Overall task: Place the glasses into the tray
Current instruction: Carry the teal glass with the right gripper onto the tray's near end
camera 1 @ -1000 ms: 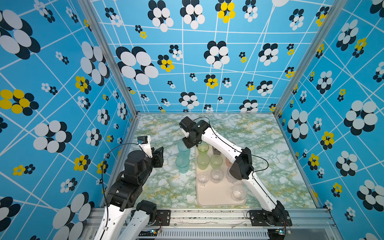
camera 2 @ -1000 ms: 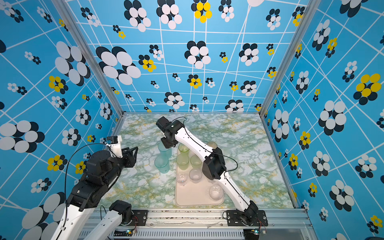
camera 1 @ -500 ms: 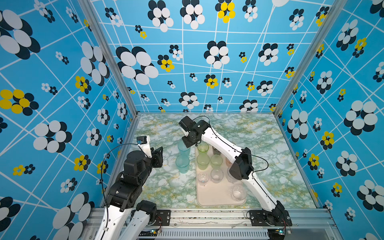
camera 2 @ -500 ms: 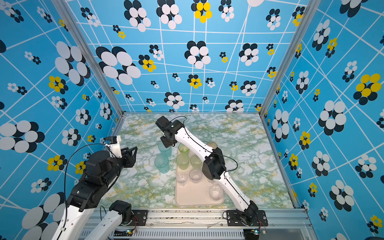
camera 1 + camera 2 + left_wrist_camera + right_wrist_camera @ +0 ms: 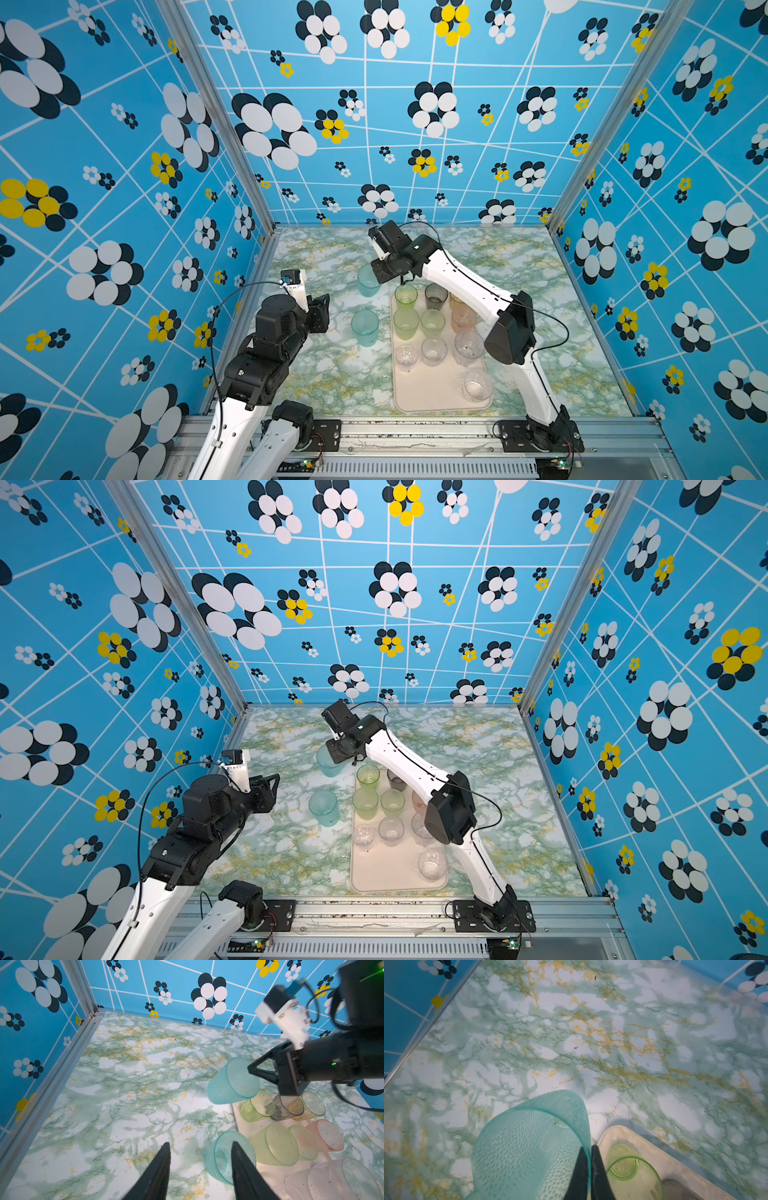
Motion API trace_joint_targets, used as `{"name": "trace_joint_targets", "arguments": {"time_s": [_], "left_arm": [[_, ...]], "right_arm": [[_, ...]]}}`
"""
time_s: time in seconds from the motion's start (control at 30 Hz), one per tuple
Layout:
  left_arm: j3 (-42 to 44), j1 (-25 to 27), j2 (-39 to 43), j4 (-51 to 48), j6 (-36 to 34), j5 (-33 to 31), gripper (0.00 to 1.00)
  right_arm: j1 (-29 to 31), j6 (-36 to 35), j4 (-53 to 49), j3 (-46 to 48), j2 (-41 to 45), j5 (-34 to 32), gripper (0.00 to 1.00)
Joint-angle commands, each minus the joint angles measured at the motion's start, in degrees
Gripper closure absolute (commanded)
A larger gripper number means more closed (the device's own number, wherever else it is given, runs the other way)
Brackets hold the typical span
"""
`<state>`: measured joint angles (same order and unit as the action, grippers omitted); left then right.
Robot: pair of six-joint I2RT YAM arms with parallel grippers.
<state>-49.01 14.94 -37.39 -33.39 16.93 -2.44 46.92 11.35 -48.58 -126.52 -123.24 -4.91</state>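
Right gripper [image 5: 588, 1157] jaws pinch one wall of teal dimpled translucent tumbler [image 5: 527, 1147], tilted beside pale cream rectangular tray [image 5: 432, 399], likely for transfer in; left gripper [image 5: 200, 1145] jaws half-open, empty.

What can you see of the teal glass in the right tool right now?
The teal glass is a translucent, plastic-looking tumbler with a dimpled wall. The right tool is shut on its rim, pinching the wall from inside and outside. It is tilted, mouth toward the tool, just outside the far left corner of the tray, over the marble tabletop. Whether its base touches the tabletop is unclear. It looks empty.
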Motion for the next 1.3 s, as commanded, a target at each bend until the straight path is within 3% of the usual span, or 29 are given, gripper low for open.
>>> {"name": "trace_joint_targets", "arguments": {"time_s": [0.0,0.23,0.47,0.6,0.83,1.27], "left_arm": [[-0.34,-0.61,-1.33,-1.58,-0.58,1.95,0.52],[-2.0,-0.61,-4.34,-4.38,-1.27,3.78,0.53],[-3.51,-0.65,-5.28,-6.11,-1.26,4.2,0.53],[-4.63,-0.57,-7.06,-5.9,-1.11,4.68,0.54],[-5.73,0.07,-8.86,-4.67,-0.49,5.09,0.55],[-5.83,2.17,-13.58,-3.62,-0.51,4.05,0.56]], "right_arm": [[-0.75,-2.11,5.49,6.37,10.45,2.19,1.0],[-1.04,-6.72,3.31,23.32,28.69,1.73,1.0],[-0.67,-6.58,5.38,47.56,49.85,4.94,1.0],[1.74,-6.26,2.44,55.74,58.11,3.98,1.0],[5.32,-2.83,-6.53,60.48,61.79,1.12,1.0],[12.35,2.18,-7.52,66.36,59.08,0.19,1.0]]}}
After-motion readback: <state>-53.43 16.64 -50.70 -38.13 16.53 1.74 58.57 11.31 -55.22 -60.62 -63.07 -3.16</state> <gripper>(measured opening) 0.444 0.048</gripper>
